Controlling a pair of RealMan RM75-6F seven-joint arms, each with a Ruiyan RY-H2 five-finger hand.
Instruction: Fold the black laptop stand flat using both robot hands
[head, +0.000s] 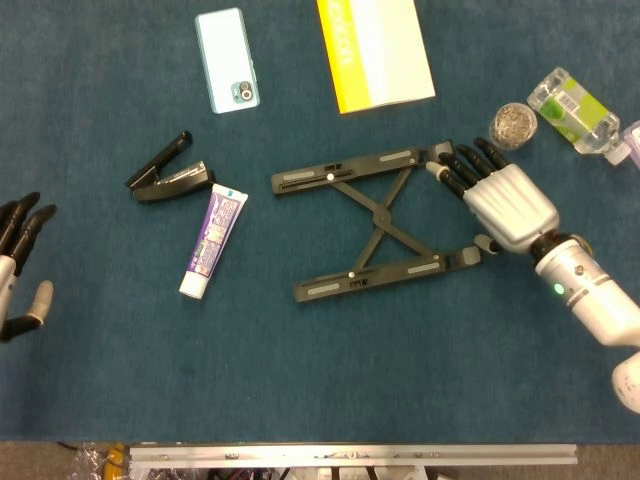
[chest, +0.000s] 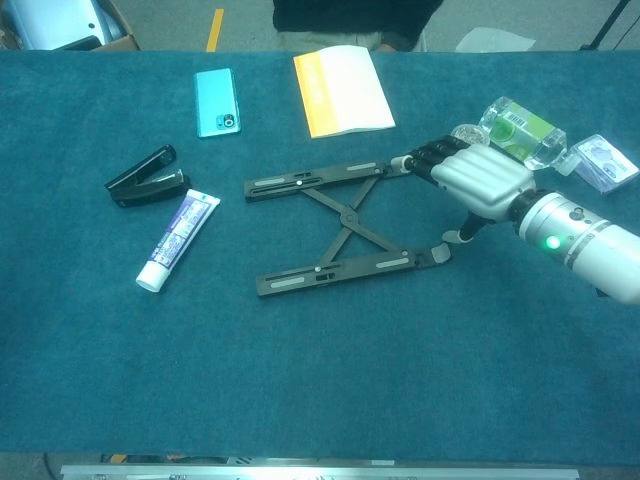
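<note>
Blue-green felt covers my worktop (head: 300, 380), and nothing sits on the stretch nearest me. Working outward, I find my left hand (head: 18, 265) at the far left edge of the head view, fingers spread, holding nothing, well apart from the job; the chest view does not show it.

Next out, near the middle, lies the black laptop stand (head: 372, 222), spread in an X: two slotted rails joined by crossed struts at a central pivot. I judge it light, rigid and fairly slick on its painted faces, so it should slide on the felt rather than fold unless both rails are squeezed toward each other. The rail ends look like the best purchase, since the thin struts could pinch fingers as they scissor shut.

My right hand (head: 497, 200) sits at the stand's right side, palm down, with its dark fingers (chest: 425, 158) reaching to the end of the far rail and its thumb beside the near rail's end. It spans the two ends without closing on either, as far as I can tell. The forearm trails back toward the lower right.

Left of the stand lie a toothpaste tube (head: 211, 243) and a stapler (head: 166, 174); farther off, a phone (head: 227, 60) and a yellow book (head: 373, 50).
</note>
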